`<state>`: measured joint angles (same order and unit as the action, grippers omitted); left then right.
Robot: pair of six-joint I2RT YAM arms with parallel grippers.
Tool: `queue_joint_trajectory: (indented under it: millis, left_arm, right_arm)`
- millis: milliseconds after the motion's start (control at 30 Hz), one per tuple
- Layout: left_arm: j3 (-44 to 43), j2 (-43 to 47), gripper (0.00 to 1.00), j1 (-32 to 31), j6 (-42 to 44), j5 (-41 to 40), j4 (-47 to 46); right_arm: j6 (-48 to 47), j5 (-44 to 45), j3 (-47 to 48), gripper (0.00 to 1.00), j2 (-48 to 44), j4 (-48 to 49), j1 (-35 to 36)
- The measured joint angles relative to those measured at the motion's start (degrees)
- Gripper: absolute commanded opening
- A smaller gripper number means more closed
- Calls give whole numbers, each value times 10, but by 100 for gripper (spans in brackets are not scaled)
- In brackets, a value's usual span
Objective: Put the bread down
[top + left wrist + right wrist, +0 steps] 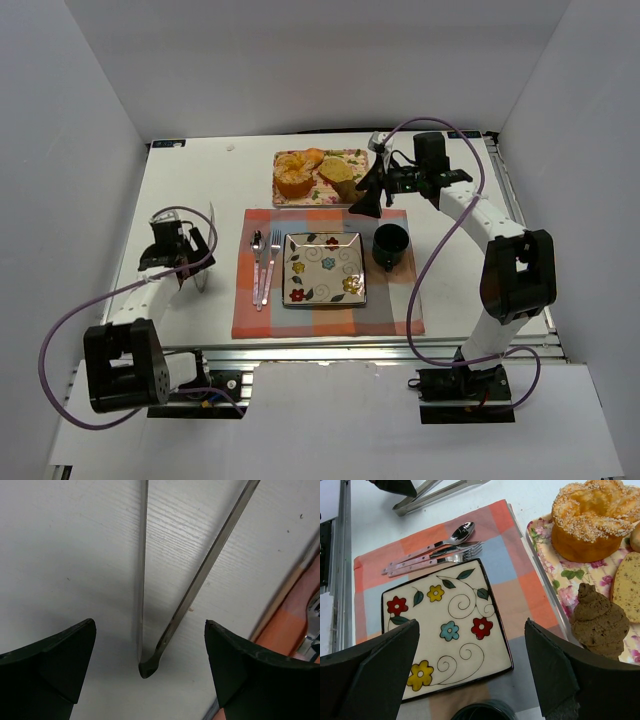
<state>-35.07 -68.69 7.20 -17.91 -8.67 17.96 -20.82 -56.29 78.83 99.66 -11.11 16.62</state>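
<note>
Although spread wide over the hinge end of the tongs at far left, left gripper empty, well apart from the bread. On the placemat, cutlery, then floral plate. Behind, on the tray's left end, the bread: round, no long axis. Nearer by far, just right of the tray: right gripper, spread wide, empty, with slice and brown piece between. Dark cup beside the plate.

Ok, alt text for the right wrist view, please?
The right gripper, open, frames an empty flowered square plate on a checked placemat. The bread, a large golden bun, sits on a floral tray at upper right, with cutlery beside the plate.
</note>
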Motion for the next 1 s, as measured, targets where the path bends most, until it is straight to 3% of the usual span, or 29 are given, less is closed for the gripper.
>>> queue_joint_trajectory:
  millis: [667, 1000]
  left_arm:
    - [-59, -176, 85, -11, 79, 36, -68]
    - [-52, -183, 57, -10, 90, 32, -102]
  right_arm:
    - [7, 0, 0, 89, 0, 1, 0]
    - [8, 0, 0, 89, 0, 1, -3]
